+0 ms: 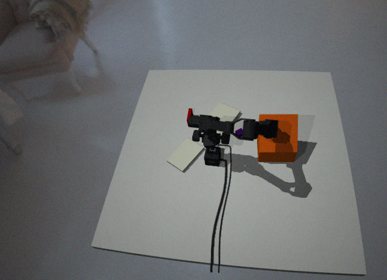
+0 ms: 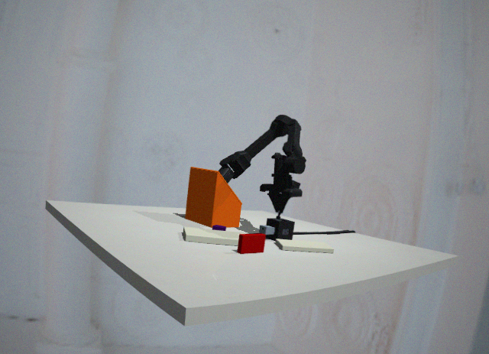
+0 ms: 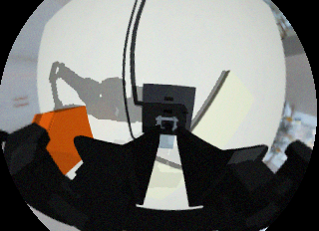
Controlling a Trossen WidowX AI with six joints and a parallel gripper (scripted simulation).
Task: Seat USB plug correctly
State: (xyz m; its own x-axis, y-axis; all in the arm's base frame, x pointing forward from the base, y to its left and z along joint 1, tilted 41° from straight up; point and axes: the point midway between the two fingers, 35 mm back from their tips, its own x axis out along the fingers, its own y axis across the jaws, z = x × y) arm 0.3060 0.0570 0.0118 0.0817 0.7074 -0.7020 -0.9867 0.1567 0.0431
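Note:
The dark power cube (image 1: pixel 212 159) (image 2: pixel 285 228) (image 3: pixel 155 93) stands on the table. A pale outline (image 1: pixel 213 149) (image 3: pixel 174 120) with a dark middle shows on its top at the socket nearest the fingertips. I cannot tell plug from socket rim there, nor which way round the plug is or how deep. A light blue-grey block (image 2: pixel 265 229) (image 3: pixel 166 141) sits against the cube's side. My gripper (image 2: pixel 278 214) (image 3: pixel 168 128) points down just over the cube's top, its fingertips slightly apart beside the outline. It is open by a narrow gap, with nothing plainly clamped.
Two black cables (image 1: pixel 218 205) (image 3: pixel 134 57) run from the cube. A tall orange block (image 1: pixel 276 156) (image 2: pixel 201 196) (image 3: pixel 75 128) holds the arm's base on its sloped face. Two cream slabs lie near the cube, one here (image 1: pixel 185 155). A red block (image 1: pixel 189 115) (image 2: pixel 251 243) and purple block (image 1: pixel 239 132) (image 2: pixel 218 227) are nearby.

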